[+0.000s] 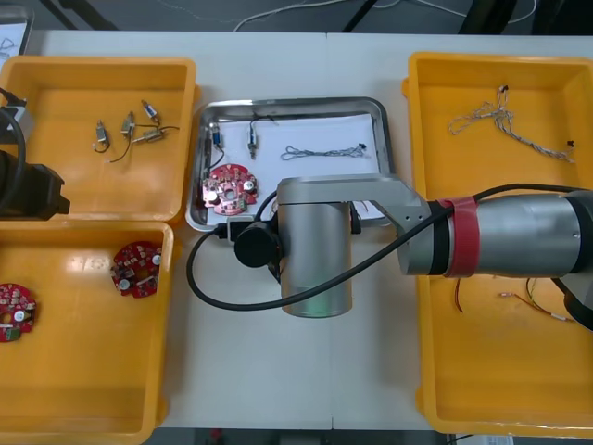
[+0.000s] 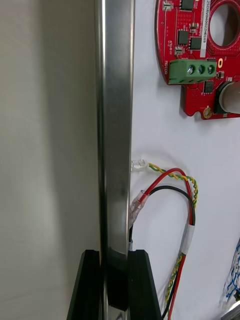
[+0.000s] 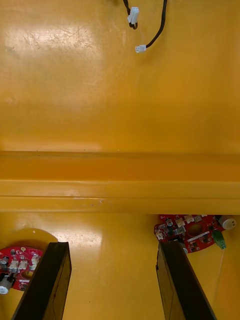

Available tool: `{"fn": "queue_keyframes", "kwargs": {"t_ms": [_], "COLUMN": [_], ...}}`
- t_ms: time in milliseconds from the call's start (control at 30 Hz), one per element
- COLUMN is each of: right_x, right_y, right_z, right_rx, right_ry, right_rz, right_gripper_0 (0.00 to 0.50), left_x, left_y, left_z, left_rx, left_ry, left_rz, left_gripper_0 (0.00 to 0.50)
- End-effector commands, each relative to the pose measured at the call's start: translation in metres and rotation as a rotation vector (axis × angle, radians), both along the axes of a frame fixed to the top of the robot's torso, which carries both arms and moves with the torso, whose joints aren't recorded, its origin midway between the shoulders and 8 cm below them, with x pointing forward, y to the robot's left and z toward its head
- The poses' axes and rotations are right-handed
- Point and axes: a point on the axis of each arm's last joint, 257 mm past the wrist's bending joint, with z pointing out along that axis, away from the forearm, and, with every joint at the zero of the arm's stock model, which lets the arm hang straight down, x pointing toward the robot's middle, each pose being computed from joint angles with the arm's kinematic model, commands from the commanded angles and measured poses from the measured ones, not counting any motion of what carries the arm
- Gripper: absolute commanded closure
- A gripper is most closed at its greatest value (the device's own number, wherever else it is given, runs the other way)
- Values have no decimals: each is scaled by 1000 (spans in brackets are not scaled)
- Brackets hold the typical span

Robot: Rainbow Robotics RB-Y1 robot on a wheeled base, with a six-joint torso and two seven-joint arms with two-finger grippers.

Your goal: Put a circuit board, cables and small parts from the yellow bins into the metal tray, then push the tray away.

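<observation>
On the light surface [image 1: 269, 362], 3 bins [image 1: 93, 190] are placed, 2 at the left side of the tray [image 1: 289, 103] and 1 at the right. Inside the tray 1 board [image 1: 230, 189], small parts [image 1: 252, 137], a blue and white cable [image 1: 324, 151] and a red and yellow cable [image 2: 175, 173] are already laid, so the loading is judged as done. The right gripper [image 2: 114, 256] is clamped on the near rim of the tray; only the push away is left. The left gripper [image 3: 112, 246] is held with its jaws apart over the left bins.

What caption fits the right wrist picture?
Right claw pinching the shiny metal tray by its rim, round red circuit board and red-yellow cable inside.
</observation>
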Motion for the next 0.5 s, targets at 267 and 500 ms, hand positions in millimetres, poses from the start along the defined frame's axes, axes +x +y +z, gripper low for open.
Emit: {"fn": "queue_keyframes", "kwargs": {"t_ms": [267, 500], "right_x": [42, 61], "right_y": [-4, -6], "right_z": [35, 47], "right_rx": [-30, -33], "right_ry": [-111, -150], "right_rz": [20, 18], "right_gripper_0": [500, 500], "left_x": [-4, -4], "left_y": [1, 1], "left_z": [5, 5], "left_rx": [-56, -56], "left_ry": [-24, -24], "left_rz": [86, 86], "left_gripper_0": [0, 0]}}
